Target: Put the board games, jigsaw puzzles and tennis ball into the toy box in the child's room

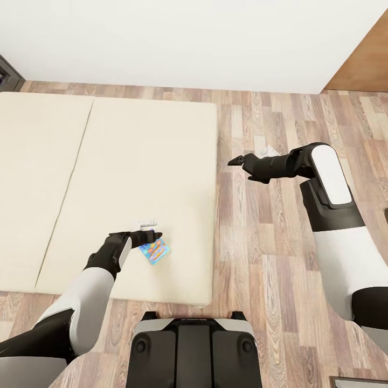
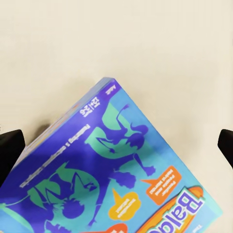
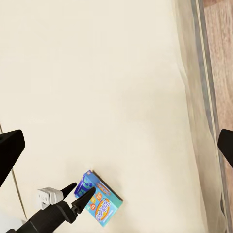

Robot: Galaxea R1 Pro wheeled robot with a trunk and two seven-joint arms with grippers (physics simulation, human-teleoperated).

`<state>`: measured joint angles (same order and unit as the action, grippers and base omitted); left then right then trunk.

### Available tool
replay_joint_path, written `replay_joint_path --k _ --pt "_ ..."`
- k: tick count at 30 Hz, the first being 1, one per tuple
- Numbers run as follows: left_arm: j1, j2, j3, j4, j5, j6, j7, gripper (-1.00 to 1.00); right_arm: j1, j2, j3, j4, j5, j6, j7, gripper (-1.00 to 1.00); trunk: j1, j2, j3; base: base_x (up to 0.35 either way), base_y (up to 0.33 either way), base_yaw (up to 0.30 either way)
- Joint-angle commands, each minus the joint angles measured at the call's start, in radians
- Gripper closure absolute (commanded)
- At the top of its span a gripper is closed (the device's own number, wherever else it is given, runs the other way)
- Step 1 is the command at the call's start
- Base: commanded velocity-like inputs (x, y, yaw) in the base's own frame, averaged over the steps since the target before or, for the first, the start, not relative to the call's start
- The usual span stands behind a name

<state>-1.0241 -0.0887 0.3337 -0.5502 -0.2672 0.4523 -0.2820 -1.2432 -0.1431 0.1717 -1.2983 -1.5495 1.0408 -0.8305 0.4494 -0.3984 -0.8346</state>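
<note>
The small blue board game (image 1: pixel 155 251) lay flat on the beige bed (image 1: pixel 134 161), near the mattress's near edge. In the head view the left gripper (image 1: pixel 152 236) hung right over the box's far corner, so the box showed just past the fingertips toward five o'clock. In the left wrist view the blue box (image 2: pixel 121 179) lay close beneath, between the two dark fingertips (image 2: pixel 9 150) at the sides of the frame; they stood spread wide, neither touching the box. A small white part of the left gripper itself showed on its far side, toward twelve o'clock.

The right gripper (image 1: pixel 237 160) hung over the wooden floor (image 1: pixel 269 226), well apart from the box, toward two o'clock from it. Its fingers stood apart in the right wrist view and held nothing. That view looked down at the bed, the blue box (image 3: pixel 101 200) and the left gripper (image 3: pixel 80 194) touching or just above the box's corner.
</note>
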Motion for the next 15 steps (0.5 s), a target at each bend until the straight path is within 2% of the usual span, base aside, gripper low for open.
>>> replay_joint_path --k 1,15 --pt "-0.001 -0.001 0.009 -0.002 -0.01 0.005 -0.008 -1.0 -0.001 -0.001 0.002 -0.001 -0.009 0.001 -0.01 -1.0 0.001 -0.002 -0.001 0.0 0.0 0.0" --pt "-0.001 0.009 0.015 -0.002 -0.008 0.009 -0.004 -1.0 -0.001 0.001 0.002 0.0 -0.009 0.001 -0.01 -1.0 0.001 -0.002 -0.001 0.0 0.0 0.0"
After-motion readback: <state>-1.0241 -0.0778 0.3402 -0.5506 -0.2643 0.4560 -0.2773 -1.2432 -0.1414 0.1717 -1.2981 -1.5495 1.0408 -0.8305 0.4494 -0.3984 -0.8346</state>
